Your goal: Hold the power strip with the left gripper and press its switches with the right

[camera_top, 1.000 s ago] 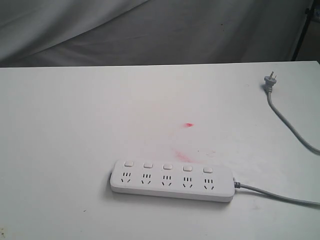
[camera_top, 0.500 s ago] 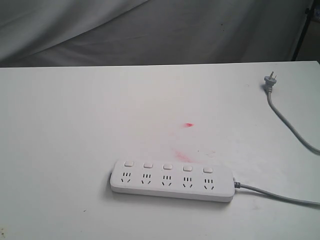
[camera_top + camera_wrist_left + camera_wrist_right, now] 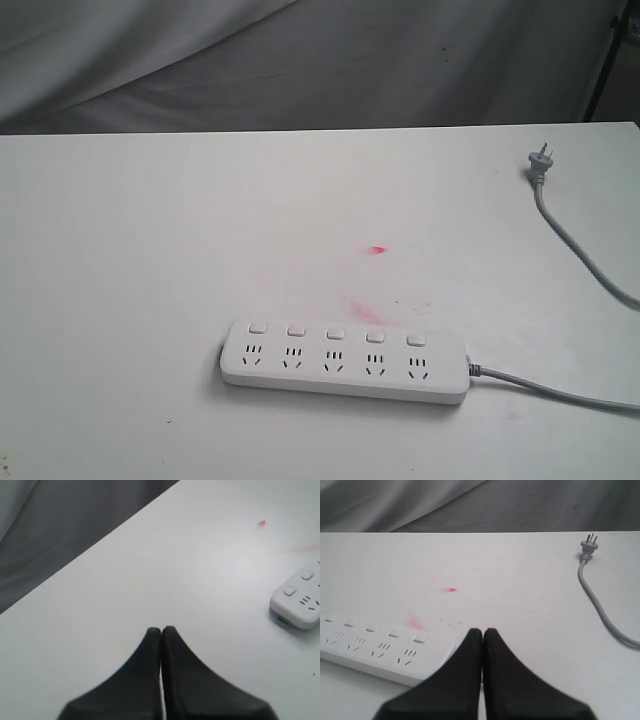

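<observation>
The white power strip (image 3: 345,362) lies flat on the white table (image 3: 150,260), near the front, its grey cord (image 3: 560,392) running off to the right. Its row of square switches (image 3: 335,333) sits along the far edge, above the sockets. Neither arm shows in the exterior view. In the left wrist view my left gripper (image 3: 161,629) is shut and empty, away from the strip's end (image 3: 299,600). In the right wrist view my right gripper (image 3: 483,630) is shut and empty, held high above the table, well short of the strip and its switches.
The grey plug (image 3: 538,160) lies at the table's back right, its cable curving towards the right edge. A red mark (image 3: 377,249) and a pink smear (image 3: 362,308) stain the table behind the strip. Grey cloth (image 3: 300,60) hangs behind the table.
</observation>
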Available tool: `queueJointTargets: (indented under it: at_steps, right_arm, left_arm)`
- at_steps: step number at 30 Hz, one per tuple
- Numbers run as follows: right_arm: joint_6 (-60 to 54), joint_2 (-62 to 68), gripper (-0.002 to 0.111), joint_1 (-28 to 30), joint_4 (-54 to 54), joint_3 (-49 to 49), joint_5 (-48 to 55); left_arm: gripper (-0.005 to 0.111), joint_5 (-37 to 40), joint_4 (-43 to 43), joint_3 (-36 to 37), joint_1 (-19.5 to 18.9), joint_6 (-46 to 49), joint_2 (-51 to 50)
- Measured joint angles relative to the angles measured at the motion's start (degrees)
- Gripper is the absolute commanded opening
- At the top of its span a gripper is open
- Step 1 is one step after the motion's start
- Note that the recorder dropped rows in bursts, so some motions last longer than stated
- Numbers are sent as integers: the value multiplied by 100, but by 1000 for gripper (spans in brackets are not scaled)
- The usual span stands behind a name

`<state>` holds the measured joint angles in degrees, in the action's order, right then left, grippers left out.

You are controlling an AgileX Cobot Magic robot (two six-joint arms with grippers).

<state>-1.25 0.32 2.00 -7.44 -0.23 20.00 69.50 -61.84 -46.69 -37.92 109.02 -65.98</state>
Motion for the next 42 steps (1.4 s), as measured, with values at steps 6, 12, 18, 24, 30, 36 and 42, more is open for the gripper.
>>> queueJointTargets:
  at_steps: [6,12,18,24,30,36,42]
  right_arm:
    - [0,0,0,0,0,0,0]
    - [0,0,0,0,0,0,0]
    - [0,0,0,0,0,0,0]
    - [0,0,0,0,0,0,0]
    - [0,0,0,0,0,0,0]
    - [0,0,0,0,0,0,0]
    - [0,0,0,0,0,0,0]
  left_arm:
    - [0,0,-32,404,0,641,-9]
    - [0,0,235,404,0,653,-13]
    - [0,0,399,404,0,666,-13]
    - [0,0,247,404,0,666,-13]
    - [0,19,187,404,0,969,-13]
    - [0,19,426,404,0,1050,-13]
    - [0,-135,735,404,0,1063,-13]
